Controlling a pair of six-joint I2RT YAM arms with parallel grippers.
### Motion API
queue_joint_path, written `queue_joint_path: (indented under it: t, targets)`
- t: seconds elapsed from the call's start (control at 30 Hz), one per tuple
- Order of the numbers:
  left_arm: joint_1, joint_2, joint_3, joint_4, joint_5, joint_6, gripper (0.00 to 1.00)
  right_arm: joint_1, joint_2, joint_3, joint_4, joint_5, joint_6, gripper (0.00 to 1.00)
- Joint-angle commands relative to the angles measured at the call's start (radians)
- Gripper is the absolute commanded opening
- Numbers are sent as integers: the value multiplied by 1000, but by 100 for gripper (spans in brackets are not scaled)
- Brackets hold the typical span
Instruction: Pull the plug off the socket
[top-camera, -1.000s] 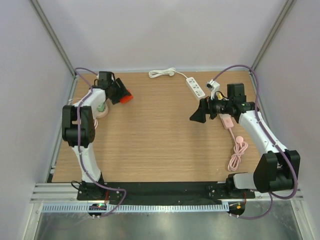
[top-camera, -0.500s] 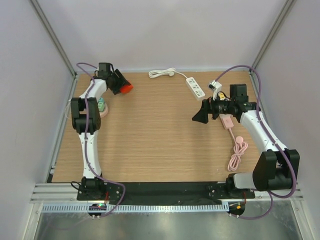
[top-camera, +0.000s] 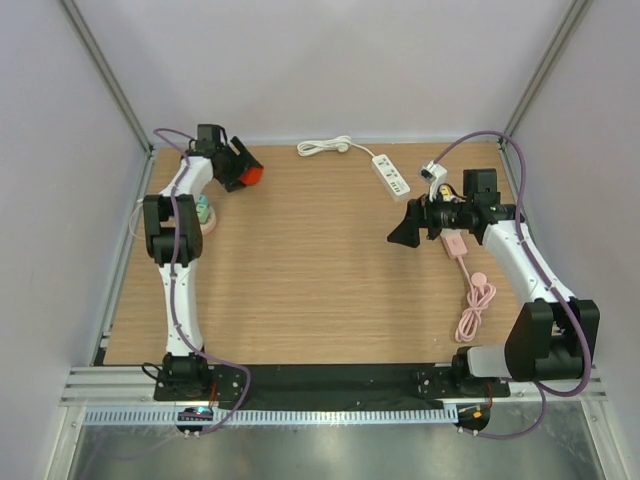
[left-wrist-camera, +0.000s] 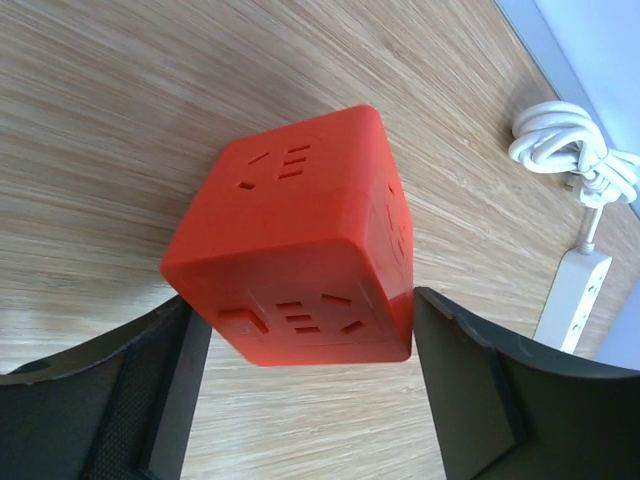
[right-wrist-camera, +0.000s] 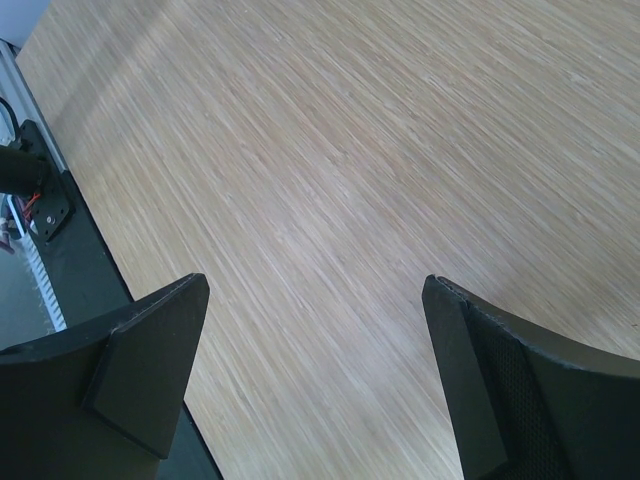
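left wrist view has the red cube socket (left-wrist-camera: 300, 230) sitting right between the two black fingers of the left gripper (left-wrist-camera: 305, 305), over the wooden table (left-wrist-camera: 120, 120), turned so one corner edge faces the camera. its faces show slot-shaped outlets, and the one low in the picture also has a little square button. the left finger (left-wrist-camera: 170, 390) comes up right at the cube's lower left corner and the right finger (left-wrist-camera: 470, 380) stands just beside its right edge, but you honestly cannot tell from this view whether they are pressing on it or only flanking it. behind the cube there's a white power strip (left-wrist-camera: 572, 300) with its white cable (left-wrist-camera: 575, 155) bundled up at the back. top external view puts the cube at the far left corner of the table, with the left arm stretched all the way out to it. close to that arm sits a small green thing on a round pink base (top-camera: 205, 216), partly hidden. the right gripper (top-camera: 405, 232) is over on the right half, well apart from the cube, pointing toward the middle of the table. its jaws are spread wide with nothing in them, and the right wrist view shows only bare wood grain between the fingers. under the right arm lies a pink block (top-camera: 452, 243), with a pink cable (top-camera: 475, 305) trailing from it and looping up near the right edge.
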Motion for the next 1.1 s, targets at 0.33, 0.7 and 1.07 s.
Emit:
queue_joint_path:
  t: [0.33,0.7,1.07]
  targets:
    - [71,-225,-32,-27,-33,111,89,-15,-9,28,-5,-33,-28,96]
    - [69,-464,-260,27,44,187,89,-84,-17,22,7,23,-33,96]
    - [71,-878,-678,300,177,88,90,-228,-31,0,44,68,-24,96]
